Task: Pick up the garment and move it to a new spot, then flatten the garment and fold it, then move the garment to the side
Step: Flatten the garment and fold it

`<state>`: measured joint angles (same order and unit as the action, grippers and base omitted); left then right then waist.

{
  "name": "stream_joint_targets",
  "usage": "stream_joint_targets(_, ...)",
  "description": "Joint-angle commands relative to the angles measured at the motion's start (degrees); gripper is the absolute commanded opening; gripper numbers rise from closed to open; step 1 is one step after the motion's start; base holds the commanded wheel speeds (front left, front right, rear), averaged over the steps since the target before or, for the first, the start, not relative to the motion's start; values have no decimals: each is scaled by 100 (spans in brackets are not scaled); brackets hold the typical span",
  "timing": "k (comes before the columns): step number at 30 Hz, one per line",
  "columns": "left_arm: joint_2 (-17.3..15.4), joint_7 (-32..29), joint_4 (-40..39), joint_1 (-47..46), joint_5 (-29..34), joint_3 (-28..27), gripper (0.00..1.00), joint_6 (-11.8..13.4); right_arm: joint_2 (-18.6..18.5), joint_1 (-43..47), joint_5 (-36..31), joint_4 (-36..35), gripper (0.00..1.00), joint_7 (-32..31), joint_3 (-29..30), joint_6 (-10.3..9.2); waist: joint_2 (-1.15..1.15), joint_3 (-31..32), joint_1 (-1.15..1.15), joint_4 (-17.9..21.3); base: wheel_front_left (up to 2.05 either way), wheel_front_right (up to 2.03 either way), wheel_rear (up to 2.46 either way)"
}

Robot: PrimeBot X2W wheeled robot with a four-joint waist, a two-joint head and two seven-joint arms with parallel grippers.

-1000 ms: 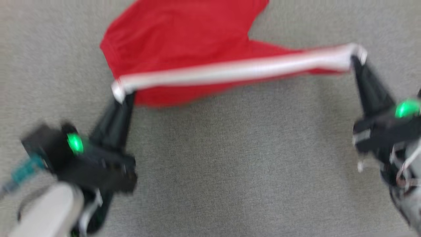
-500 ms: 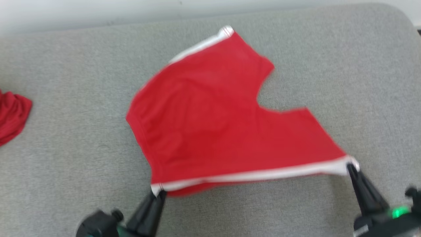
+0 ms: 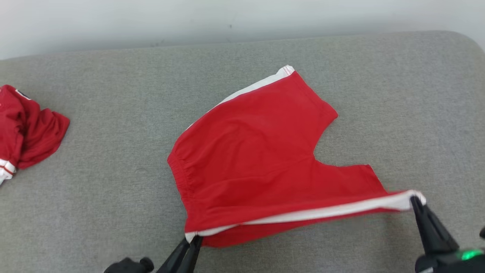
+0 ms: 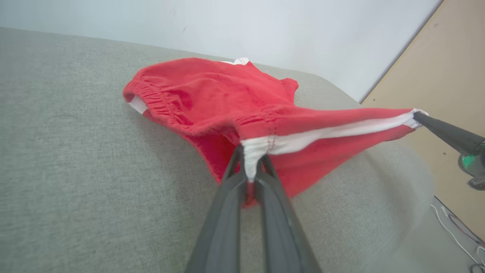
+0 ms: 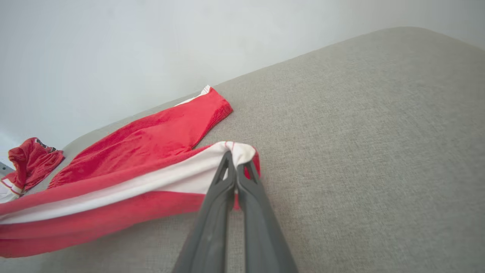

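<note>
Near edge: left gripper (image 3: 194,239) clamped on the waistband corner, right gripper (image 3: 415,201) pinched shut on the leg hem. White stripe (image 3: 322,213) is taut between them, lifted. Rest of red shorts (image 3: 257,159) lies spread mid-cushion (image 3: 113,189). Crumpled red garment (image 3: 26,129) sits far left.

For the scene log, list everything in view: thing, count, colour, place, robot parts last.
shorts: one, red with white side stripe, mid-cushion, near edge lifted between the grippers
second garment: one, red with white trim, crumpled at the cushion's left edge
cushion: one, grey, under both garments
wall: one, white, behind the cushion
panel: one, tan, right of the cushion
left gripper: one, dark, shut on the stripe's waistband end
right gripper: one, dark, shut on the stripe's hem end
</note>
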<state>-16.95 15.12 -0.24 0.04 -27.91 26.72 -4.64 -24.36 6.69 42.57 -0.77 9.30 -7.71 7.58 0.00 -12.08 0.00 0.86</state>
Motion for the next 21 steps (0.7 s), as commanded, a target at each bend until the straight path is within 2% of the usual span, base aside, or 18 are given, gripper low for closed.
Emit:
stream_joint_targets(1,41,4,36,-221,101,-32,0,-73,-37,-275,-60,-61,0,-105,65,-17,0,-18,0,-87,0,0,0)
stream_joint_targets(5,112,4,159,-704,197,-21,0,-174,-206,-1048,-179,-76,0,-355,-96,-16,0,-122,0,-206,0,0,0)
stream_joint_targets(9,167,4,410,-1331,156,26,0,-230,-341,-2046,-214,201,0,-518,-305,-16,0,-299,0,-372,0,0,0)
stream_joint_targets(17,608,3,1320,-2622,-167,9,0,-277,-511,-4103,-355,1495,0,-694,-919,-16,0,-758,0,-859,0,0,0)
stream_joint_targets(18,608,3,1320,-2622,-167,9,0,-277,-511,-4103,-355,1495,0,-694,-919,-16,0,-758,0,-859,0,0,0)
stream_joint_targets(21,731,3,1657,-3059,-255,136,0,-279,-490,-4810,-466,2113,0,-640,-1255,-16,0,-946,0,-1012,0,0,0)
